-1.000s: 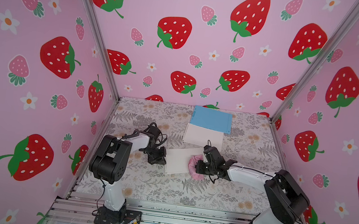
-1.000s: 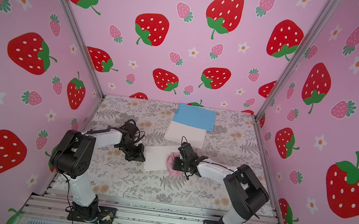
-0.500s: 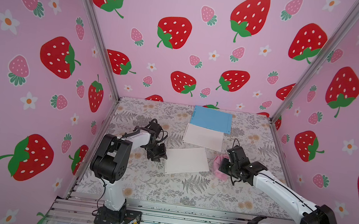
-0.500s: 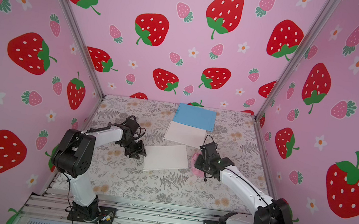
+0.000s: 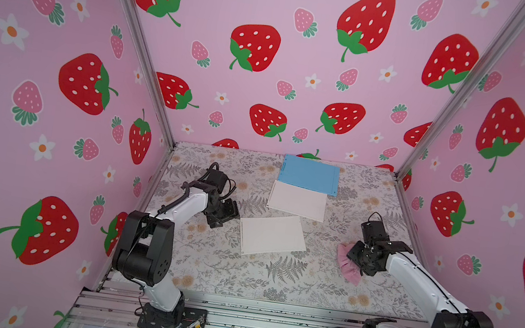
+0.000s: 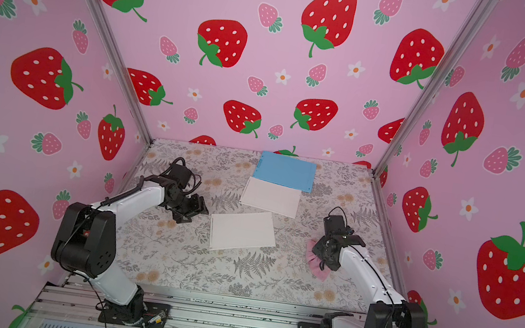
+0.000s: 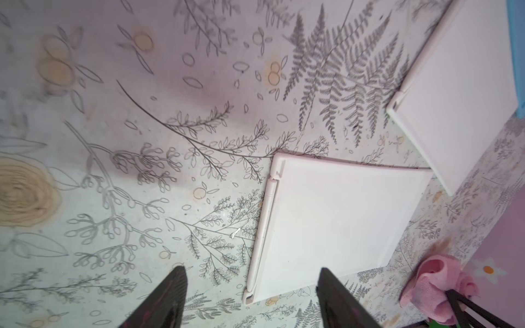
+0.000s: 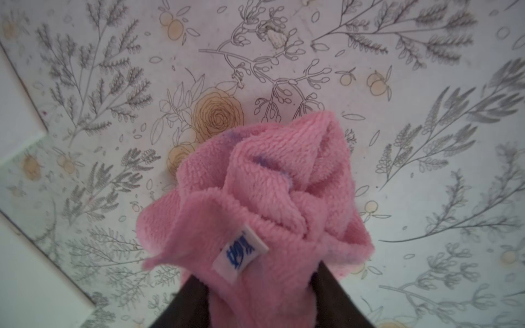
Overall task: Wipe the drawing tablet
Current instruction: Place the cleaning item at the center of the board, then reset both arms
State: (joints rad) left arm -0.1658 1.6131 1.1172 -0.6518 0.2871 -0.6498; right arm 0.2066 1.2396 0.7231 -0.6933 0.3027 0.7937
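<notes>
The nearer white drawing tablet (image 5: 272, 234) (image 6: 242, 230) lies flat mid-table, its face blank. My left gripper (image 5: 226, 214) (image 6: 193, 211) hovers just off its left edge. In the left wrist view that gripper (image 7: 251, 269) is open, its fingers wide apart and astride the tablet's (image 7: 335, 221) near corner without touching it. A bunched pink cloth (image 5: 349, 269) (image 8: 270, 184) rests on the table to the right of the tablet. My right gripper (image 5: 358, 255) (image 8: 255, 284) is over the cloth and open, one finger on each side of the cloth.
A second white tablet (image 5: 298, 199) lies behind the first, and a blue one (image 5: 310, 175) sits against the back wall. Pink strawberry walls close in the floral table (image 5: 205, 261) on three sides. A metal rail (image 5: 232, 321) runs along the front.
My right arm carried the cloth off the tablet to the right side of the table and opened its jaws. The left gripper opened and drew slightly back from the tablet's left edge.
</notes>
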